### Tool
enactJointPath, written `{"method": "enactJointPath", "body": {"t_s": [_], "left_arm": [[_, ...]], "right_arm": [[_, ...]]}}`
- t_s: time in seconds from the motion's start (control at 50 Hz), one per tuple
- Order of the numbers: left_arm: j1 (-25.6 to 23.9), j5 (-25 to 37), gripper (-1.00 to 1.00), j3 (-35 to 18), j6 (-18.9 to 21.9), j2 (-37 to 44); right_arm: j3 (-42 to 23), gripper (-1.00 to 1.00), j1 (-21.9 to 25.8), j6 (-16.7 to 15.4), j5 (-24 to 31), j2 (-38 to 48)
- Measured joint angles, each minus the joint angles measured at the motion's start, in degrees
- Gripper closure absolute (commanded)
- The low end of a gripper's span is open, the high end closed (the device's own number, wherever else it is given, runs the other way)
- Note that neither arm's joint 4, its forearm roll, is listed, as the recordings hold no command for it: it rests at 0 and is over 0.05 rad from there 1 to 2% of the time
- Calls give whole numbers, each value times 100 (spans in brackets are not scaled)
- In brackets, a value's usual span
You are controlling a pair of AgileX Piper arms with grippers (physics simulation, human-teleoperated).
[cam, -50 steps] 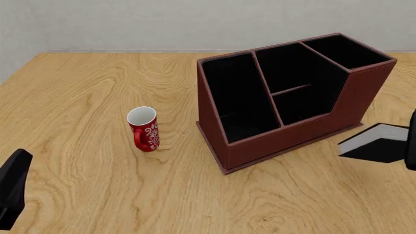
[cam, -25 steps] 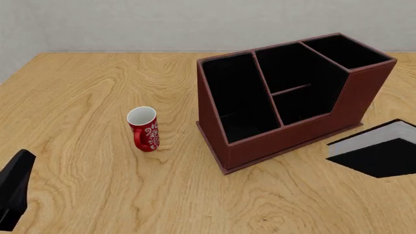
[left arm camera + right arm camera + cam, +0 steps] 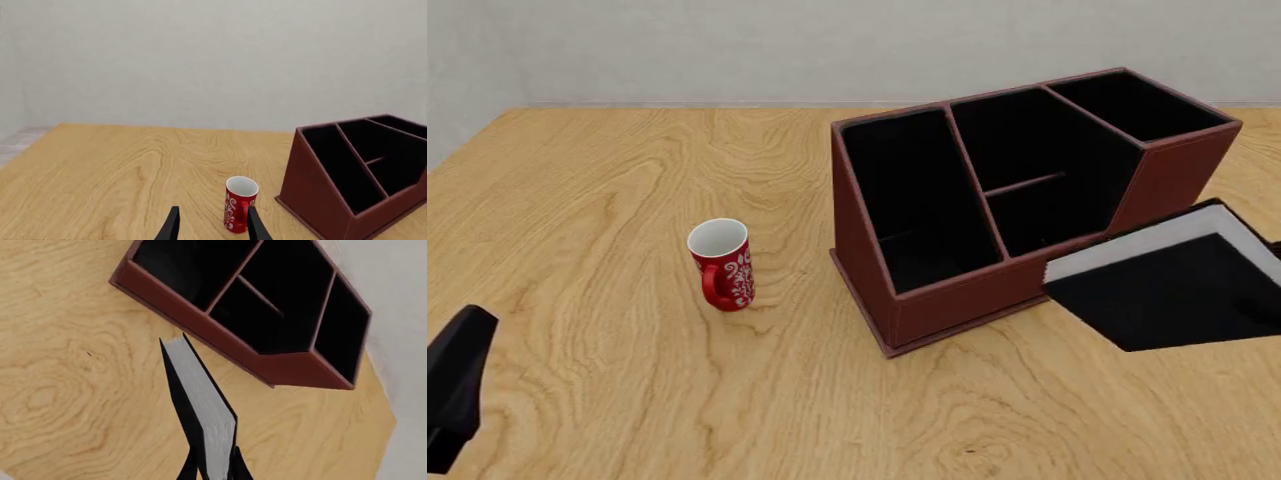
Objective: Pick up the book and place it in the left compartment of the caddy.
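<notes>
The black book [image 3: 1174,290] with white page edges hangs in the air at the right, tilted, in front of the caddy's taller end. In the right wrist view my right gripper [image 3: 213,469] is shut on the book [image 3: 200,400], which sticks out towards the caddy [image 3: 200,315]. The red-brown caddy [image 3: 1014,290] stands right of centre. Its long left compartment [image 3: 914,200] holds nothing. My left gripper [image 3: 212,227] is open and empty, low at the front left, pointing at the red mug [image 3: 239,204].
The red mug [image 3: 723,265] stands upright left of the caddy. My left arm [image 3: 454,400] is at the front left corner. The caddy [image 3: 313,190] also shows in the left wrist view. A pale wall runs along the table's far edge.
The book has moved left and up towards the caddy, and its cover now overlaps the caddy's front right corner in the front view. The left arm has barely moved.
</notes>
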Motion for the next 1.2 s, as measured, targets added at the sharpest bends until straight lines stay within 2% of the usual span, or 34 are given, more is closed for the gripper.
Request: {"method": "enactJointPath", "body": {"t_s": [0.2,0.38,0.52,1.2], "left_arm": [[17,150,-100,-109,13,2],[-49,369,-100,-225,107,65],[-76,475,-100,-297,203,145],[-30,676,-100,-441,361,22]], "right_arm": [[-337,100,303,519,0,374],[-860,100,843,1218,0,817],[-1124,100,1065,1523,0,1110],[-1779,100,1375,1665,-21,1927]]}}
